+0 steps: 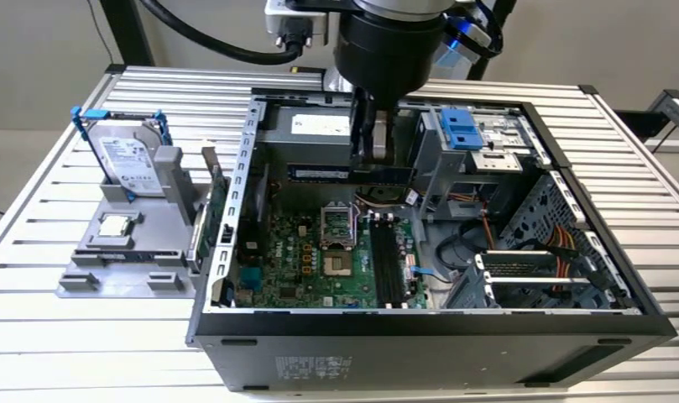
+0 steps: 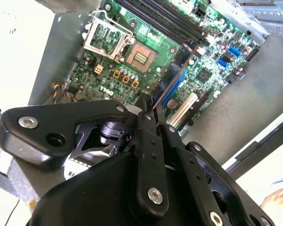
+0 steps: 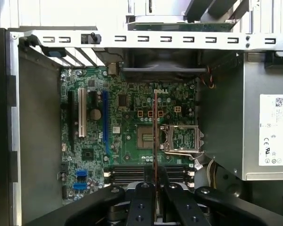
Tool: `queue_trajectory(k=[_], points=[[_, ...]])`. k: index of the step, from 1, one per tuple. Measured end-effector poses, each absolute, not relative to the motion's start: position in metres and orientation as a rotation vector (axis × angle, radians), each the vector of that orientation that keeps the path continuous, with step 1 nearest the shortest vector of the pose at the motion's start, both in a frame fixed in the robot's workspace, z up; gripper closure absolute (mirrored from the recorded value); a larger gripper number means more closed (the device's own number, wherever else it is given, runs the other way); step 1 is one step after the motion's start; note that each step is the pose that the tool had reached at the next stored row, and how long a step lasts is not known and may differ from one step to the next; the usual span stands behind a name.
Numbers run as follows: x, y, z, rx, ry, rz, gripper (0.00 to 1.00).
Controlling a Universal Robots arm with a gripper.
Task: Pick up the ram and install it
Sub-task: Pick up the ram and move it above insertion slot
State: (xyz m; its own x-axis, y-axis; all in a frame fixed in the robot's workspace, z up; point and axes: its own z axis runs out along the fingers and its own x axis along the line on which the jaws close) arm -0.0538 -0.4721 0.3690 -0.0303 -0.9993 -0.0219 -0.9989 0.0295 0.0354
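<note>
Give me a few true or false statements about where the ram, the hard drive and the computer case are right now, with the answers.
1. The pincer grips the ram. True.
2. The ram is seated in a motherboard slot. False: it hangs above the motherboard, held in the pincer.
3. The hard drive stands in a grey holder outside the case. True.
4. The case is closed. False: its side is open and the motherboard is exposed.

In the exterior view the arm (image 1: 389, 34) is cut off by the frame's top edge, and its fingers (image 1: 364, 134) hide the middle of the ram (image 1: 316, 174).
</note>
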Motion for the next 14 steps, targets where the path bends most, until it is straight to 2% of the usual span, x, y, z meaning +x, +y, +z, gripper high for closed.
queue_trajectory(k=[14], points=[[-0.041,-0.458,0.369,2.18,-2.249,-0.064,1.0]])
